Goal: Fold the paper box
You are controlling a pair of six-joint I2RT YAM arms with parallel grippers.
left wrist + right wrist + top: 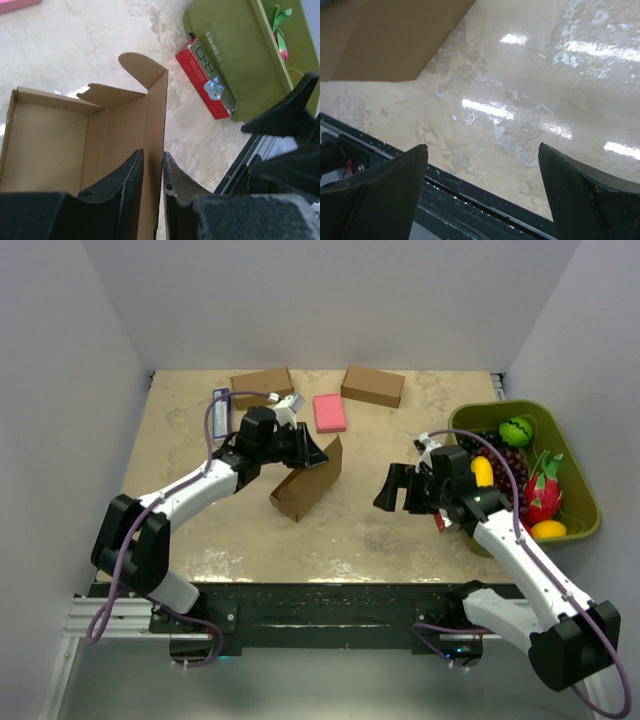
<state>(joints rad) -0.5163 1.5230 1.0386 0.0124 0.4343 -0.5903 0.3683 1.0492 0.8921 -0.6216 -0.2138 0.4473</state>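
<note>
The red carton bears the letters "R" and "O".

Soft, bright light is coming down from above in the top view, and everything there is looking clear and sharp. The arms and the box are making pale, soft shadows on the table. In the right wrist view the table is shining, and white patches of glare are stretching across it. The right fingers are looking dark and blurry, close to the lens. In the left wrist view the left fingers are looking dark and fuzzy too, and the inside of the box is sitting in light shade.
</note>
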